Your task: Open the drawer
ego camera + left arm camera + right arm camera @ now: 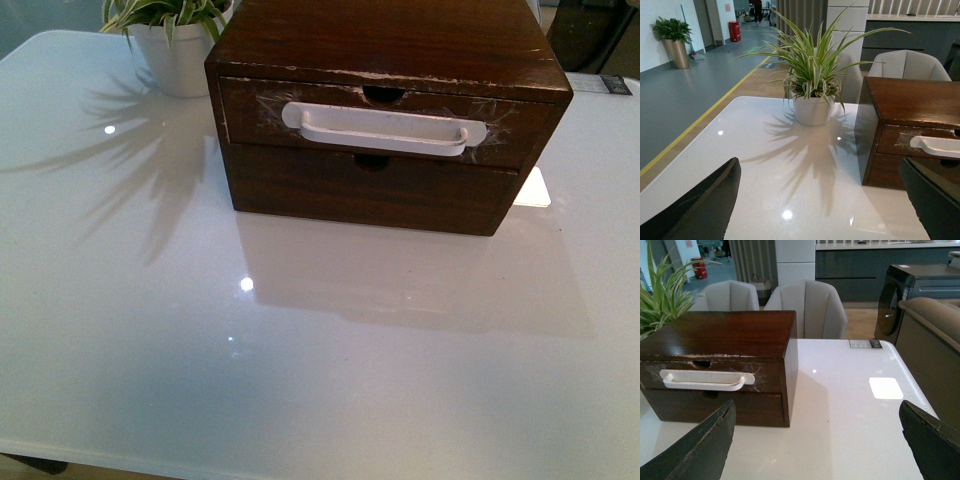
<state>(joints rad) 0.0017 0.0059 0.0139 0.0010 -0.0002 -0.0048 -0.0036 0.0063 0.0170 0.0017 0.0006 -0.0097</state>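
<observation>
Dark-brown wooden drawer (250, 115) shut, top slot of brown wooden chest (380, 40), upper centre of front view, on glossy white tabletop (300, 350). Grab long white bar handle (383, 128) mid-span: rigid, smooth. Chest probably light, may slide on gloss. Left pincer (820, 170) and right pincer (817, 410) both spread, empty.

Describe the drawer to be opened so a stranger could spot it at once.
On the white table stands a dark wooden box beside a potted plant. The drawer is the upper of two fronts. It alone carries a long white bar handle and whitish scuffs; the lower front is plain.
</observation>
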